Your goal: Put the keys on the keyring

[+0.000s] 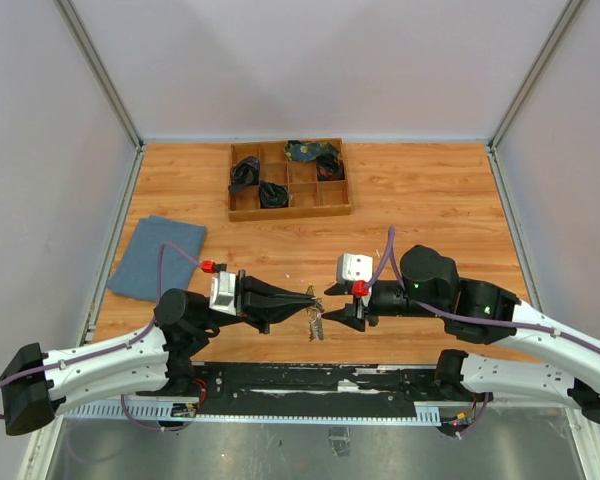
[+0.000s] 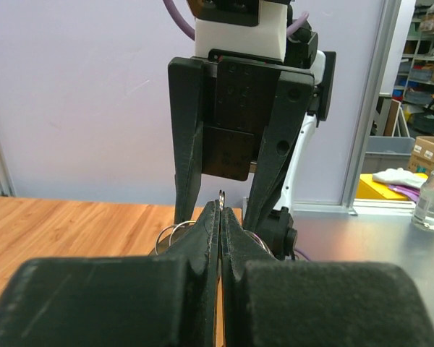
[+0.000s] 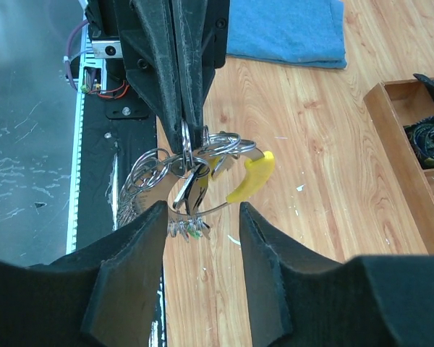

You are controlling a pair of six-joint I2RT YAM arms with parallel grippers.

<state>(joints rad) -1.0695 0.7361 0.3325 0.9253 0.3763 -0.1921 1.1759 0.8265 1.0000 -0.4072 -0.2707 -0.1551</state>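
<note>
My left gripper (image 1: pixel 313 296) is shut on the thin metal rim of the keyring (image 3: pixel 202 210), whose edge pokes up between its tips (image 2: pixel 221 196). The keyring's short yellow piece (image 3: pixel 250 177) curves out to the back. The keys (image 3: pixel 139 189), a silvery fanned bunch with small rings, hang below and to the front of the grip, above the table's near edge (image 1: pixel 316 323). My right gripper (image 3: pixel 202 210) faces the left one and is open. Its fingers (image 3: pixel 134 267) stand on either side of the keyring's lower arc without touching it.
A folded blue cloth (image 1: pixel 157 257) lies at the table's left. A wooden compartment tray (image 1: pixel 289 180) holding dark items stands at the back middle. The black rail (image 1: pixel 310 378) with both arm bases runs along the near edge, just below the keys.
</note>
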